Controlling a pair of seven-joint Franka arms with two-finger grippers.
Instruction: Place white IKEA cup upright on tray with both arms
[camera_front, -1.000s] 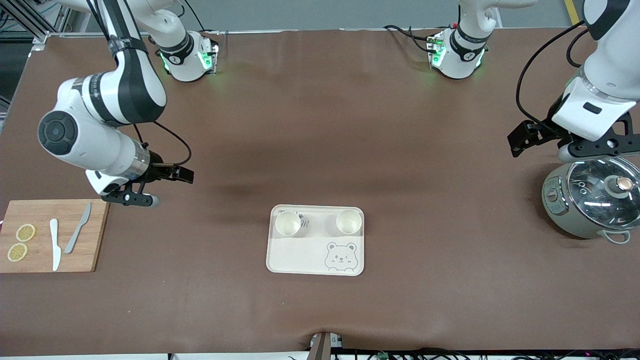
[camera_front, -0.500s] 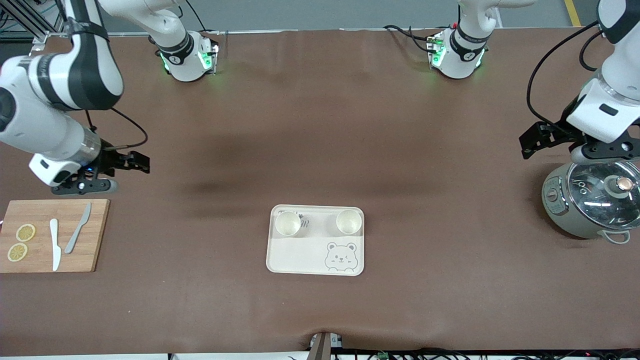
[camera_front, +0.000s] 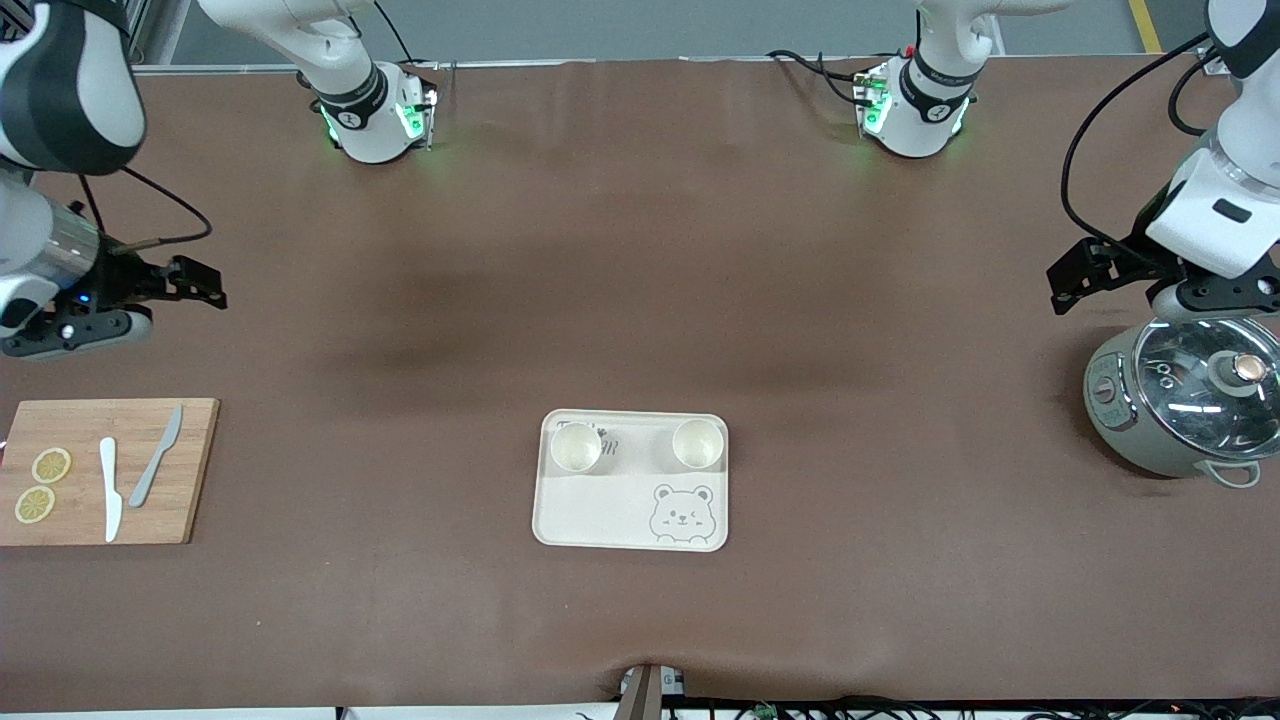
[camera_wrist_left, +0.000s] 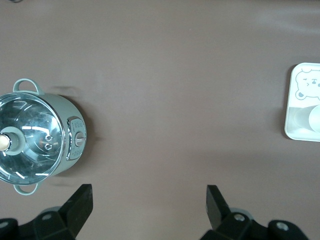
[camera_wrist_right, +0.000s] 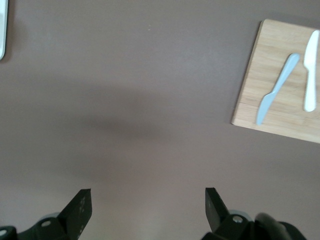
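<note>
Tray (camera_front: 600, 520) sits on the tabletop (camera_front: 640, 300) near the middle of the edge closest to the front camera. Two white cups stand upright on it, mouths up, along the tray edge farther from the camera: one cup (camera_front: 576, 447) toward the right arm's end, the second cup (camera_front: 698, 443) toward the left arm's end. The bear drawing (camera_front: 681, 513) is in the tray corner nearer the camera, under the second cup.

Right gripper (camera_wrist_right: 147, 207) is up over bare tabletop at the right arm's end, fingers (camera_wrist_right: 80, 210) spread wide, holding nothing. The cutting board (camera_front: 110, 470) lies in the corner below it, nearer the camera, with two lemon slices (camera_front: 42, 485), a white knife (camera_front: 109, 488) and a grey knife (camera_front: 156, 468) on it.

Left gripper (camera_wrist_left: 150, 205) is over the tabletop at the left arm's end, just beside the grey pot (camera_front: 1180, 405) with its glass lid; fingers (camera_wrist_left: 80, 205) wide, empty.

Both grippers are well apart from the tray.
</note>
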